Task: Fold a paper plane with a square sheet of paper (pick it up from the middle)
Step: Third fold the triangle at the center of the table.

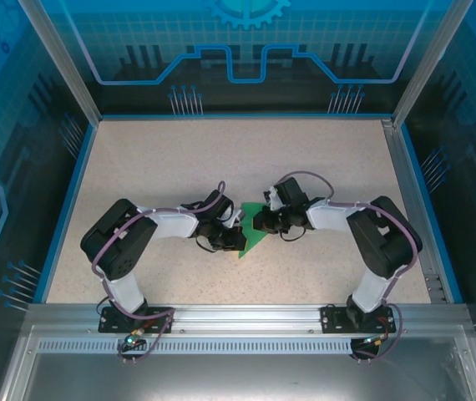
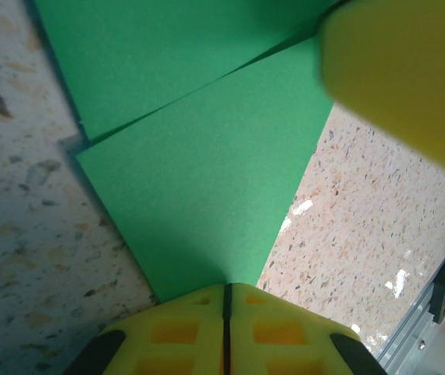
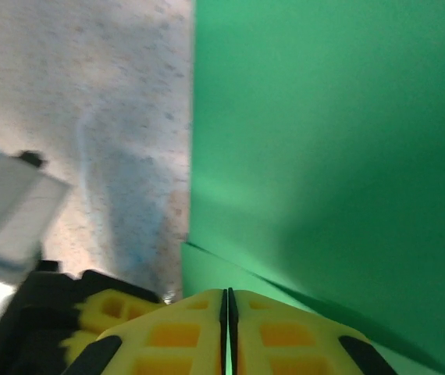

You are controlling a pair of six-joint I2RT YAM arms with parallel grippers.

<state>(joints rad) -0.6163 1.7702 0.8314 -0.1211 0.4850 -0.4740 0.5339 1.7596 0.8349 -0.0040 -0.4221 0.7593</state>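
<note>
A: What is the green paper (image 2: 199, 203) like?
B: Thin, matt, finely grained, sharply creased. The table (image 1: 221, 159) under it is speckled, stone-like, matt.
A: And the left end effector (image 2: 226, 291)?
B: Matt yellow plastic, like the right end effector (image 3: 226, 295). A brushed metal rail (image 1: 238, 316) lines the table's near edge.
</note>
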